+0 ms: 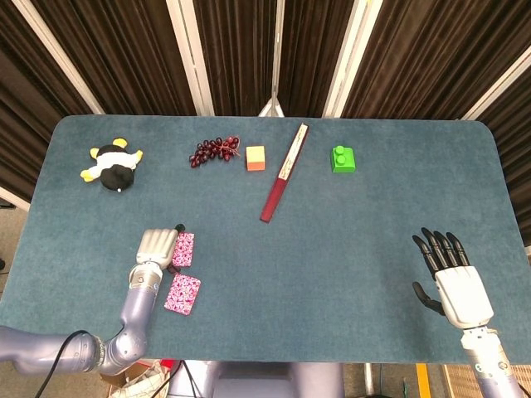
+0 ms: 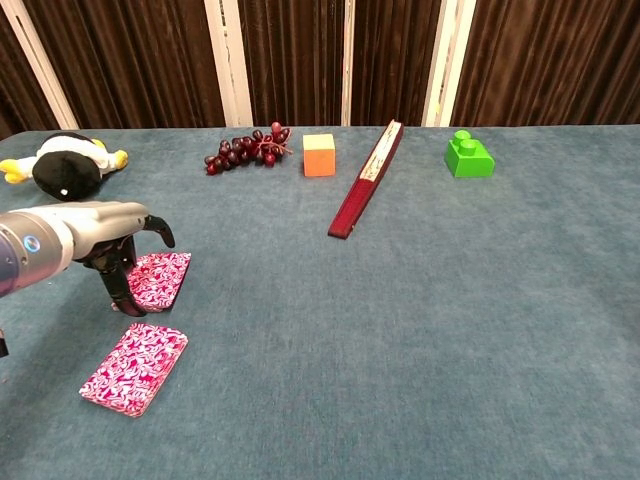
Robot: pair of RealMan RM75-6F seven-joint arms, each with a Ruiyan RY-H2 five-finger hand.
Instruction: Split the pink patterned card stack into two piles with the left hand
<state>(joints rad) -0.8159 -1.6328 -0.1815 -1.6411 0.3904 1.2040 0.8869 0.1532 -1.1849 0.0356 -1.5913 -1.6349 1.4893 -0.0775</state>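
Note:
Two pink patterned card piles lie apart on the blue table. The far pile (image 1: 185, 248) (image 2: 162, 279) is the thicker one; the near pile (image 1: 182, 293) (image 2: 135, 367) lies flat in front of it. My left hand (image 1: 156, 247) (image 2: 112, 232) hovers over the far pile's left edge, its thumb pointing down at the near left corner and the fingers arched over the far end. Nothing is lifted in it. My right hand (image 1: 452, 278) hovers near the front right edge of the table with fingers spread and empty; only the head view shows it.
Along the back of the table sit a black-and-white plush toy (image 1: 112, 168) (image 2: 65, 165), purple grapes (image 1: 214, 151) (image 2: 245, 150), an orange cube (image 1: 255, 157) (image 2: 319, 155), a dark red folded fan (image 1: 283, 172) (image 2: 365, 180) and a green block (image 1: 343, 158) (image 2: 468, 155).

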